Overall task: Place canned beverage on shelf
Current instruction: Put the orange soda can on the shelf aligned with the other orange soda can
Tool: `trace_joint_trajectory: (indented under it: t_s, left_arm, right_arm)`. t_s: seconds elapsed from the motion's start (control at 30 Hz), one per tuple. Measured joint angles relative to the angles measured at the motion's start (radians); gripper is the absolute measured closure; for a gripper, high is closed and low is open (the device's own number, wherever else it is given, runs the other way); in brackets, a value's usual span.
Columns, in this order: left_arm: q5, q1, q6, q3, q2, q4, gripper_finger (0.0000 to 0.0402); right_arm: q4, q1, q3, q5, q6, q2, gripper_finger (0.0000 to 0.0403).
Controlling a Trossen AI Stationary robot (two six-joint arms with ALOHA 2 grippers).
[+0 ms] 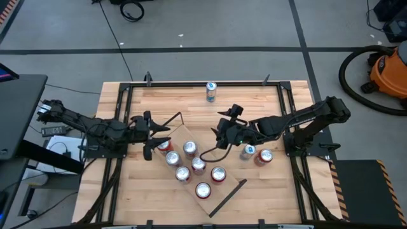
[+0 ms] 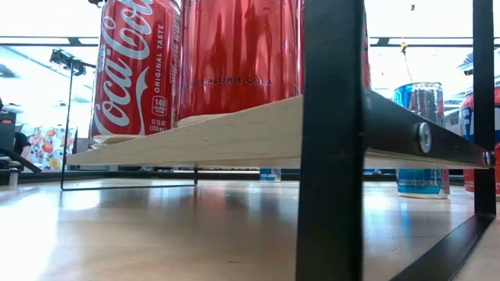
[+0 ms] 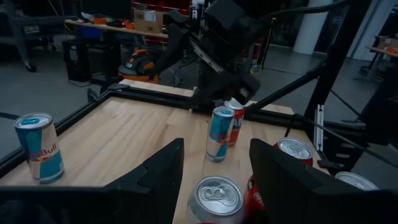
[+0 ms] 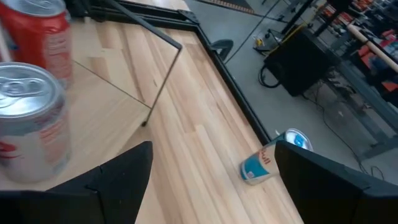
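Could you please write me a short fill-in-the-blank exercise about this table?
The right pincer holds nothing; its fingers stand ____.
Off the shelf, beside the right arm, stand ____ cans.
The lone can by the table's far edge is silver and ____.
Missing words: open; two; blue.

robotics lab or workshop: grey concrete floor with tape lines around wooden counter [image 1: 140,191], orange shop vacuum [image 1: 388,73] beside counter, cables, equipment racks behind.
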Motion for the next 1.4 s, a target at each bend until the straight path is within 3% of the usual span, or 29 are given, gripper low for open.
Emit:
trace_joint_trajectory:
  t_s: [0.4, 0.67, 0.8, 0.93, 1.07, 1.23, 1.4]
  left_arm:
    - [-0.001, 0.001, 0.001, 0.000, 0.007, 0.000, 0.0207]
    - [-0.059, 0.001, 0.043, 0.001, 0.061, 0.006, 0.0207]
    - [-0.065, -0.001, 0.065, 0.004, 0.065, 0.026, 0.0207]
    - [-0.036, -0.020, 0.070, 0.014, 0.047, -0.008, 0.0207]
    - [-0.035, -0.035, 0.088, 0.015, 0.035, -0.015, 0.0207]
    - [-0.035, -0.035, 0.092, 0.016, 0.010, -0.004, 0.0207]
    - [-0.035, -0.035, 0.132, 0.015, -0.027, 0.009, 0.0207]
  right_arm:
    - [-0.023, -0.009, 0.000, -0.061, 0.004, 0.000, 0.0055]
    - [-0.018, -0.023, 0.000, -0.098, 0.020, 0.000, 0.0055]
    - [-0.037, 0.029, 0.017, -0.101, 0.031, -0.006, 0.0055]
    - [-0.215, 0.103, 0.083, -0.099, 0.074, -0.006, 0.0055]
    - [-0.412, 0.156, 0.191, -0.125, 0.224, -0.007, 0.0055]
    - [-0.665, 0.180, 0.278, -0.342, 0.424, -0.006, 0.0055]
    - [-0.850, 0.202, 0.300, -0.448, 0.571, -0.006, 0.0055]
